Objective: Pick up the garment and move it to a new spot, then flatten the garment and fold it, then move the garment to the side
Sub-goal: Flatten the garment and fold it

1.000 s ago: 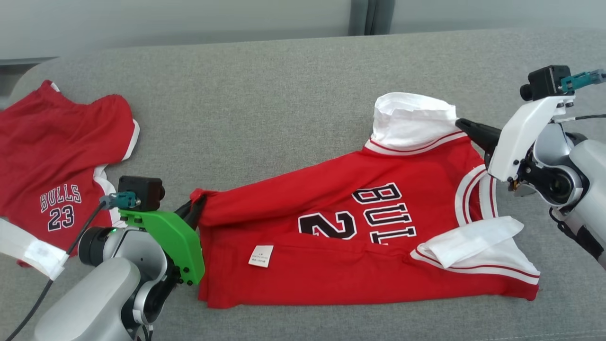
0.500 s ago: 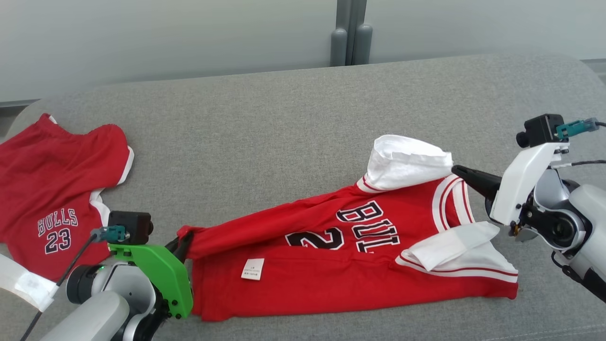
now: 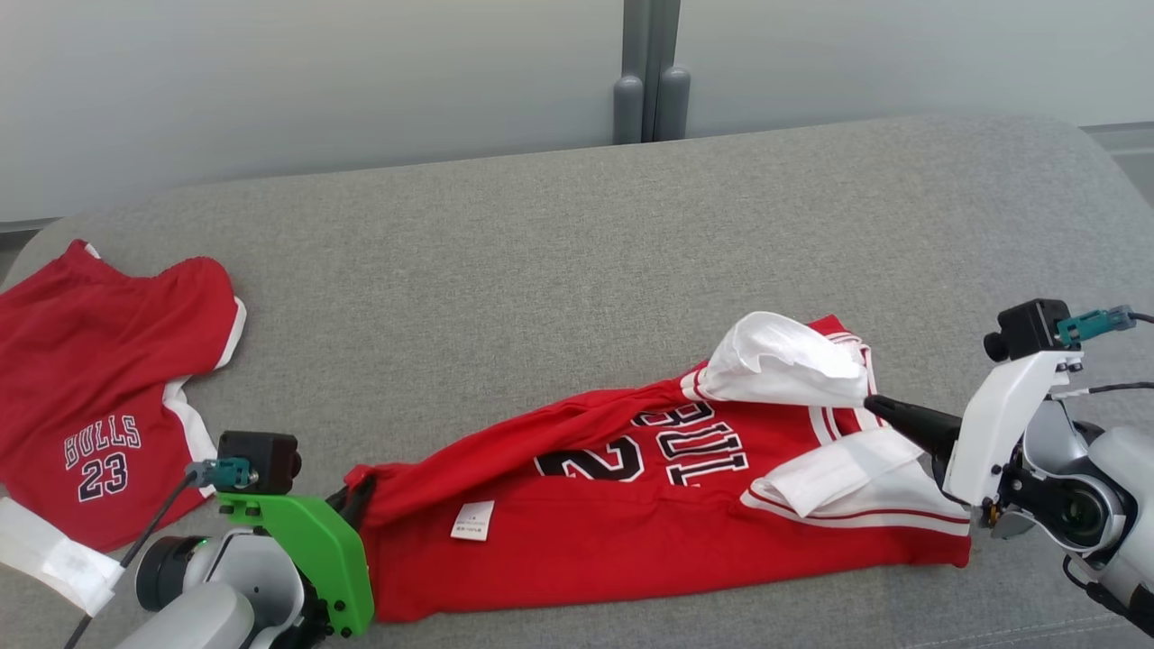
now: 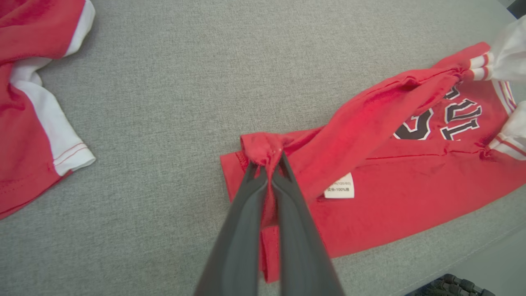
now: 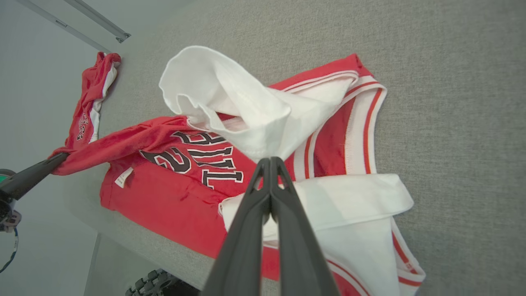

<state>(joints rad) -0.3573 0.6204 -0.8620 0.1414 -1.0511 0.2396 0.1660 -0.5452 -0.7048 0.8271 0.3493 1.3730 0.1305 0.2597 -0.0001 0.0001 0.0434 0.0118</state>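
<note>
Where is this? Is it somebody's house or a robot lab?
Probably an indoor room for testing robots, though I can't be sure. The red jersey and a pair of red shorts lie on a grey padded bench like a sofa seat, with a plain pale wall behind it.

The red fabric jersey with white sleeves [image 3: 631, 541] bore dark, white-edged letters "BUL" and a numeral "2", lying sideways, the rest lost under folds; its small white sewn-in label [image 4: 339, 191] carried print too fine to read; the second red garment with white trim [image 3: 90, 361] read "BULLS" over "23".
</note>
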